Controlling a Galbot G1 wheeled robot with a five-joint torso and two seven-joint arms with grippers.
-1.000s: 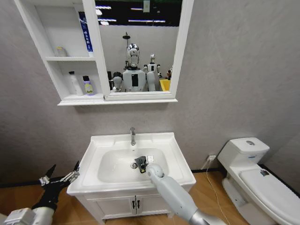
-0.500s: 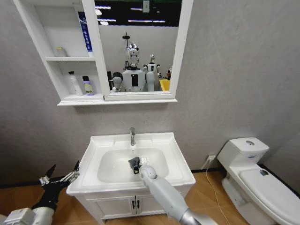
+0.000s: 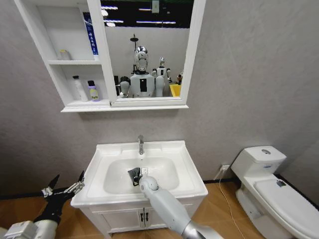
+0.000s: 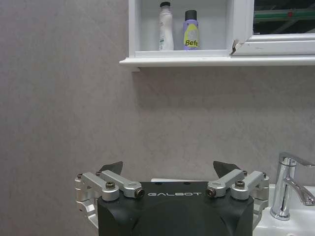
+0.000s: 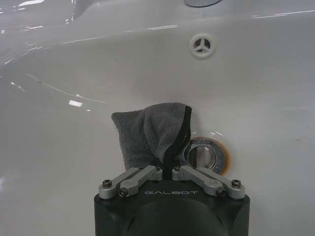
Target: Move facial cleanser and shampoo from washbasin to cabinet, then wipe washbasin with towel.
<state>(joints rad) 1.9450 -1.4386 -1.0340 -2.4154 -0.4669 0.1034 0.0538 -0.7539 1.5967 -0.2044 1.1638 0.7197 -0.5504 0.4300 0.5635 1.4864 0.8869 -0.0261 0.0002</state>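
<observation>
Right claw [image 3: 135, 178] has dragged the towel [image 3: 133, 174] leftward across the washbasin [image 3: 187, 169] bowl.
Claw clamps the soft, limp cloth's bunched edge; left claw [image 3: 65, 188] idles spread apart.

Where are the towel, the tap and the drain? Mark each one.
towel [image 5: 147, 135], right wrist view, middle of the grey cloth.
tap [image 3: 141, 144], head view, upright chrome body.
drain [image 5: 207, 155], right wrist view, chrome ring beside the towel.

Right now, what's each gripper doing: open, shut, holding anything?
Left gripper: open, holding nothing, parked beside the washbasin.
Right gripper: shut on the towel, down in the washbasin bowl next to the drain.
</observation>
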